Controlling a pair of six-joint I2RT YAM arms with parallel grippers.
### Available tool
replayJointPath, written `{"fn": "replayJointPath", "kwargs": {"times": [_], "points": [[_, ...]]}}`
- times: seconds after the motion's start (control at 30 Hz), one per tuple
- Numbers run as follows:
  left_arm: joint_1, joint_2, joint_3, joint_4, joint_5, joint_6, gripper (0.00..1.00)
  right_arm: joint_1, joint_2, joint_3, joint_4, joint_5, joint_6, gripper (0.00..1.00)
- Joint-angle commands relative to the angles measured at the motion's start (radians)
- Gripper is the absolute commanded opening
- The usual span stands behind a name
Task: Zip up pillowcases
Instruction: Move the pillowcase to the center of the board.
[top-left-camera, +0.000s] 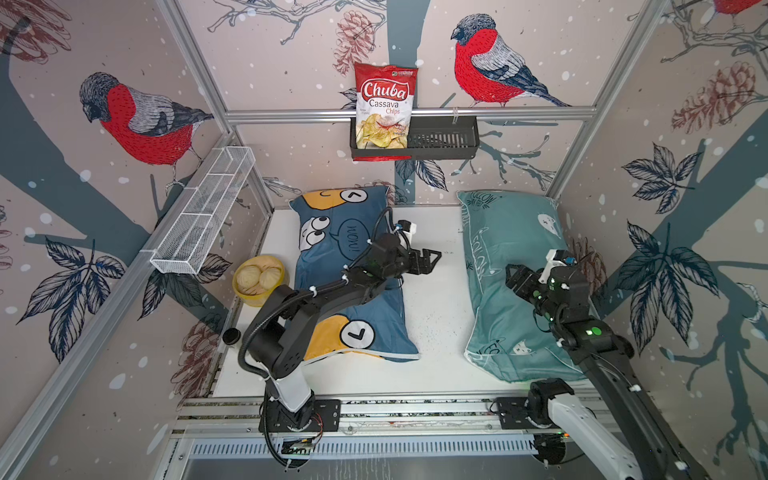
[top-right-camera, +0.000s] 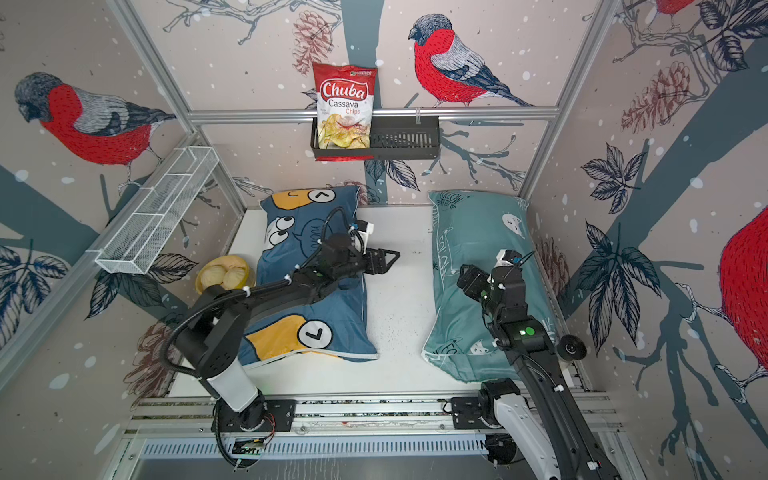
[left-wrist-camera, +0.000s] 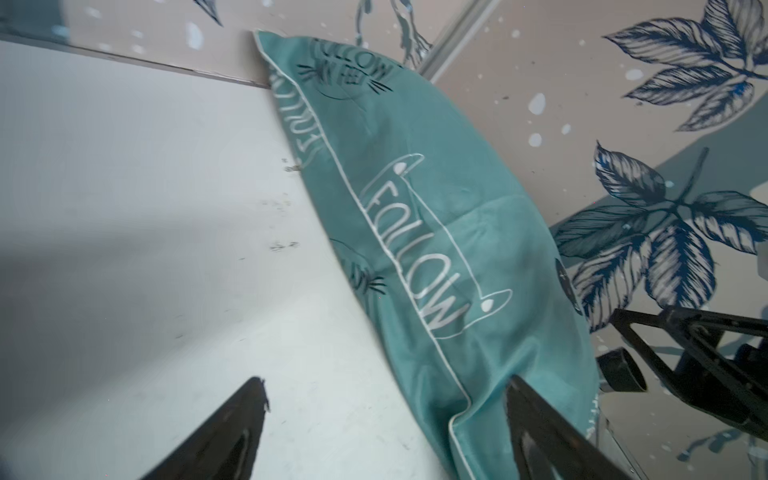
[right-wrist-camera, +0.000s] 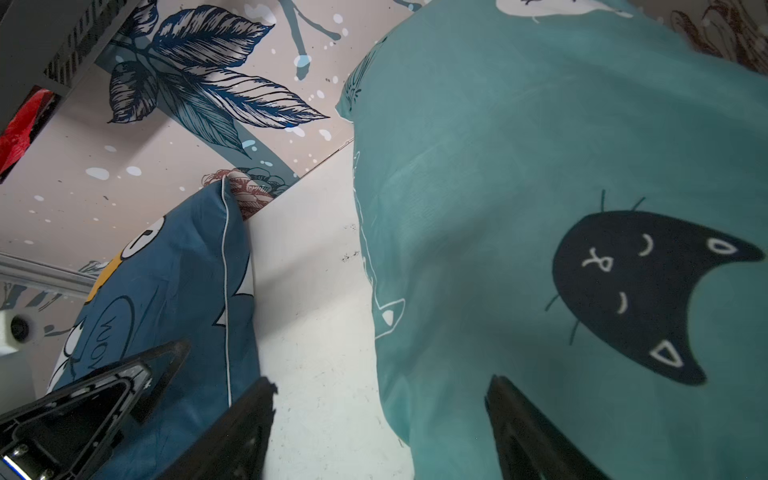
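Two stuffed fabric pillowcases lay well apart on the white counter (top-left-camera: 436, 324), both reaching the back wall. The dark blue rectangular one with yellow cartoon faces (top-left-camera: 374, 328) was on my left. The teal one with cat heads and white lettering (top-left-camera: 511, 232) was on my right.

My left tool (top-left-camera: 433, 261) hung at the blue pillowcase's inner edge, pointing out over the bare counter toward the teal pillowcase. In its wrist view its fingers (left-wrist-camera: 245, 419) stood wide apart with nothing between them.

My right tool (top-left-camera: 512, 277) hung over the teal pillowcase near its inner edge. Its fingers (right-wrist-camera: 511, 419) were likewise spread wide and empty.

A round yellow bowl (top-left-camera: 237, 286) sat just beside the blue pillowcase's outer edge.
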Motion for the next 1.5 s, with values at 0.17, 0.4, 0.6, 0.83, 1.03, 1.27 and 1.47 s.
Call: {"fn": "replayJointPath", "kwargs": {"times": [0.17,0.4,0.6,0.83,1.03,1.27,1.47], "points": [[-0.111,0.352,0.338,0.068,0.104,-0.105,0.99,-0.010,-0.024,-0.034,-0.011,-0.003,0.002,0.82],[-0.156,0.553,0.519,0.079,0.113,-0.185,0.99,-0.021,-0.040,-0.040,-0.022,0.001,-0.021,0.82],[-0.189,0.658,0.658,0.008,0.121,-0.179,0.84,-0.035,-0.036,-0.062,-0.013,-0.037,-0.033,0.83],[-0.180,0.609,0.640,-0.030,0.065,-0.139,0.00,-0.046,-0.053,-0.059,-0.025,-0.035,-0.057,0.82],[-0.110,0.504,0.532,-0.053,0.042,-0.082,0.00,-0.113,0.023,0.003,0.001,-0.034,-0.127,0.76],[-0.010,0.322,0.267,0.055,-0.006,-0.091,0.00,-0.251,0.140,-0.012,0.057,-0.174,-0.160,0.77],[0.048,0.244,0.094,0.162,-0.022,-0.144,0.00,-0.281,0.194,-0.099,0.063,-0.315,-0.183,0.81]]}}
